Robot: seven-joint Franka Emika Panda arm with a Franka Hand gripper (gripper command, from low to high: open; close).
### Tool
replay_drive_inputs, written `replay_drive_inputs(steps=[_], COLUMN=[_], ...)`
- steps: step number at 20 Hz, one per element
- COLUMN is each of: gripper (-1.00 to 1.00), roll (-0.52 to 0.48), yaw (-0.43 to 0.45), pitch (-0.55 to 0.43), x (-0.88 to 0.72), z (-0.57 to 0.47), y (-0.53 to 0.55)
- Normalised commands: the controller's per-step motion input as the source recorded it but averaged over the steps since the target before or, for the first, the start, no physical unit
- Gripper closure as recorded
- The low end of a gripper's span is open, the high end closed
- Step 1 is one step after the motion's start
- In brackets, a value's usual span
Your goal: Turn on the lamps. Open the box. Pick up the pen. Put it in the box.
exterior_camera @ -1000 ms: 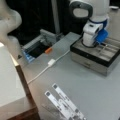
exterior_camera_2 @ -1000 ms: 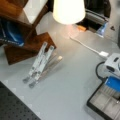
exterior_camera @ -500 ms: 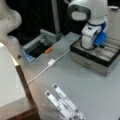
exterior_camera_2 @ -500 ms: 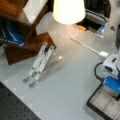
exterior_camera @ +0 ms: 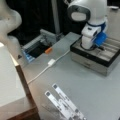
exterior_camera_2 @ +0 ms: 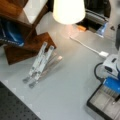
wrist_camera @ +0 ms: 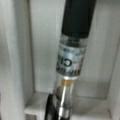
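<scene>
Well to the left of the box (exterior_camera: 87,62), a lamp shade (exterior_camera_2: 68,10) glows in a front view, so that part of the task looks done. Also left of the box, a folding stand of white perforated strips (exterior_camera: 65,102) rests on the tabletop (exterior_camera: 82,85). Nearer the box, a white cable with a small block on it (exterior_camera: 51,62) runs up towards the box's left corner.

The box stands open, its pale, divided inside showing. The gripper (exterior_camera: 96,45) is lowered into the box's left part, with the arm's bulk directly above it. The fingers are hidden behind the wrist and the box wall, so I cannot tell whether they grip, are closed or stand apart.

In the wrist view the pen (wrist_camera: 72,50) fills the middle, over the box's pale inside. It has a black barrel above, a clear labelled section below, and it sits at a slight slant to the compartment walls. Its lower end crosses a divider ridge.

That slant is the main risk, in my judgement. A pen let go like this could come to rest propped on the divider rather than flat in a compartment, or roll towards a wall. With the gripper this low, any sideways drift could knock the fingers against the box's rim and shove the box along the tabletop towards the cable.
</scene>
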Motion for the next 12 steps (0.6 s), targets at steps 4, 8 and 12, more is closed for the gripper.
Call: replay_drive_inputs(steps=[4, 8, 12], gripper=[-1.00, -1.00, -1.00], roll=[-0.140, -0.134, -0.132], yaw=[0.033, 0.044, 0.077], pitch=[-0.048, -0.011, 0.064], x=[0.07, 0.14, 0.21], z=[0.02, 0.15, 0.32], y=[-0.02, -0.09, -0.25])
